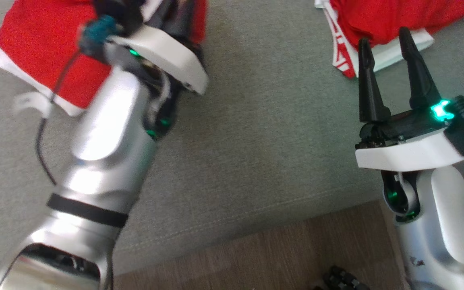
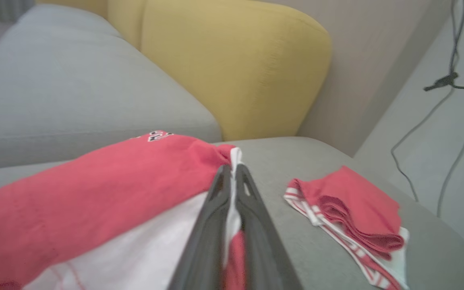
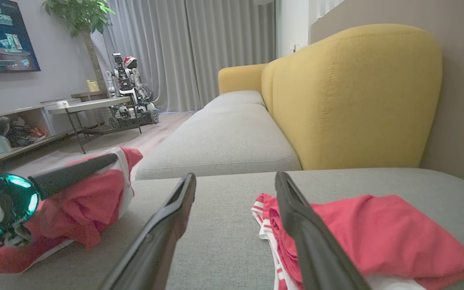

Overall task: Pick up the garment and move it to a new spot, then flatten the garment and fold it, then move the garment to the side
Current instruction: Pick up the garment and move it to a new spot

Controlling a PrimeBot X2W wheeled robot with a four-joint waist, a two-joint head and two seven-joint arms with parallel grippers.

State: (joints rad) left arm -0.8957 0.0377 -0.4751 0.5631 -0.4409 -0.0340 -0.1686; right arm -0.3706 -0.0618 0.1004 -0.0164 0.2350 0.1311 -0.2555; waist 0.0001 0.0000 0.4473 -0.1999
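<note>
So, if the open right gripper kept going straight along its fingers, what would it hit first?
Probably the folded red-and-white garment on the grey sofa cushion; the right gripper points at its edge, though height is unclear.

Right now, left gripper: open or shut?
Left gripper shut on the red garment; wrist view shows its fingers closed with a white fabric edge pinched between them.
</note>
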